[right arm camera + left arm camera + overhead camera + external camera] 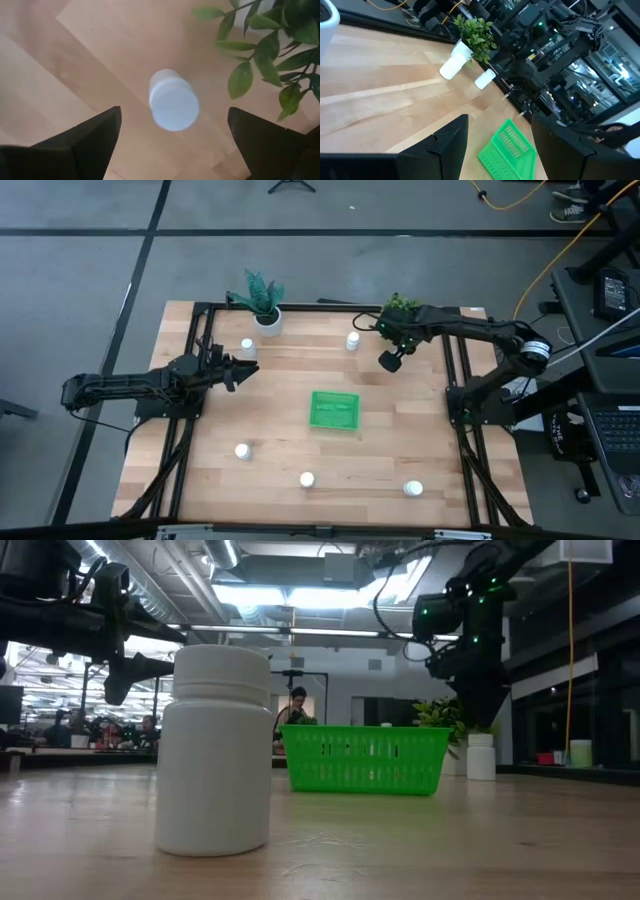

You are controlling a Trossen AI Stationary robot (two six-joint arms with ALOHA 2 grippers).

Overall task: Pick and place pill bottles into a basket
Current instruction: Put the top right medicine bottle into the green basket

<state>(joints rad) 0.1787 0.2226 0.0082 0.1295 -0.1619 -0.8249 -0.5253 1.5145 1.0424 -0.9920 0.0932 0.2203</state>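
The green basket (334, 411) stands mid-table and holds nothing; it also shows in the low view (365, 757) and the left wrist view (507, 150). Several white pill bottles stand upright on the wood: three at the far side (247, 347) (353, 340) and three near the front edge (242, 451) (307, 479) (413, 489). My right gripper (175, 145) hangs open above the far-right bottle (173, 101), pointing down, its fingers on either side and clear of it. My left gripper (245, 370) is open and empty beside the far-left bottle, and its wrist view (500, 145) looks toward the basket.
A potted plant in a white pot (266, 308) stands at the far left and a second plant (400, 308) at the far right, its leaves (270, 55) close beside my right gripper. A front bottle (213, 750) fills the low view's foreground.
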